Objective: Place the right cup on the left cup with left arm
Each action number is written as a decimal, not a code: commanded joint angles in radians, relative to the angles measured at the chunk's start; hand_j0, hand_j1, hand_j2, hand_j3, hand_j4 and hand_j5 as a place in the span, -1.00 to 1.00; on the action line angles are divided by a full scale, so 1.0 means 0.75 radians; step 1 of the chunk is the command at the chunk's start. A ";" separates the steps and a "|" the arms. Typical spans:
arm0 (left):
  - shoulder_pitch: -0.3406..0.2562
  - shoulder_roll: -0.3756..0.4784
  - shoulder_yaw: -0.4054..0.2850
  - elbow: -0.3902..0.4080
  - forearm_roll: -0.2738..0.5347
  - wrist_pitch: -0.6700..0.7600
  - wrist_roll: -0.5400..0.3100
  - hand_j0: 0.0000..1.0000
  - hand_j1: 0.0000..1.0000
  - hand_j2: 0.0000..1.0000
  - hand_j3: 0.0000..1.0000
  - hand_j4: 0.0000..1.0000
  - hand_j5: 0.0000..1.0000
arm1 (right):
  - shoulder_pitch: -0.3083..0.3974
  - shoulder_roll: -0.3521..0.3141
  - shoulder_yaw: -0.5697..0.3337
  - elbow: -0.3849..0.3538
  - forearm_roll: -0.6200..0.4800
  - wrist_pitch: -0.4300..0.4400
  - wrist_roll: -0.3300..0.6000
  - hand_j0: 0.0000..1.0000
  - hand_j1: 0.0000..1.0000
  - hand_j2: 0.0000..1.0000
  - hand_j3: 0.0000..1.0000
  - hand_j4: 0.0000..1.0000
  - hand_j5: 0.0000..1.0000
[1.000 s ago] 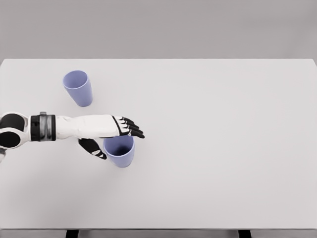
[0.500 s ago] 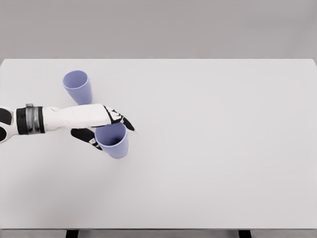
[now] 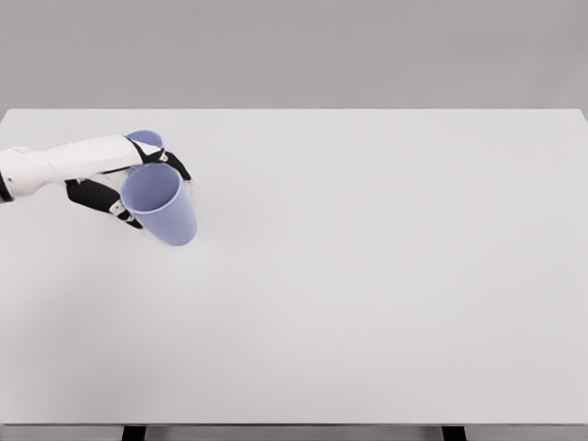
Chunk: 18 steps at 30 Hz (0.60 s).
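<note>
A wide white table [image 3: 386,276] fills most of the head view, its far edge straight against a grey backdrop; two dark legs show just under its near edge; at its far left a lavender cup [image 3: 145,138] shows only by its rim, the rest hidden, apparently standing on the tabletop.

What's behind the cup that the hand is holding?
Behind the held cup only the rim of the other cup shows; the left hand and the held cup cover the rest.
</note>
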State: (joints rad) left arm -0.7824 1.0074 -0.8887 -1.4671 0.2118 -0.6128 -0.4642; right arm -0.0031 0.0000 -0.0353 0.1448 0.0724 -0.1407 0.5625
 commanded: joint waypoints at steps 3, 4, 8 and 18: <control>-0.024 0.019 0.001 0.095 0.047 0.003 0.001 0.06 0.06 0.06 0.06 0.06 0.06 | 0.000 0.000 0.000 0.001 0.002 -0.001 0.001 1.00 1.00 1.00 1.00 1.00 1.00; -0.041 0.019 0.001 0.115 0.047 0.003 0.001 0.07 0.07 0.07 0.07 0.07 0.07 | 0.000 0.000 0.000 0.001 0.002 -0.001 0.001 1.00 1.00 1.00 1.00 1.00 1.00; -0.092 0.019 -0.001 0.207 0.053 0.003 -0.001 0.07 0.07 0.07 0.07 0.07 0.07 | 0.000 0.000 0.000 -0.001 0.002 -0.001 0.001 1.00 1.00 1.00 1.00 1.00 1.00; -0.176 -0.003 -0.016 0.344 0.065 0.003 -0.001 0.07 0.07 0.07 0.07 0.07 0.07 | 0.000 0.000 0.000 -0.001 0.002 -0.001 0.001 1.00 1.00 1.00 1.00 1.00 1.00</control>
State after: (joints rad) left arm -0.9143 1.0081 -0.9004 -1.2250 0.2509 -0.6131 -0.4650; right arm -0.0031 0.0000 -0.0353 0.1445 0.0724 -0.1406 0.5626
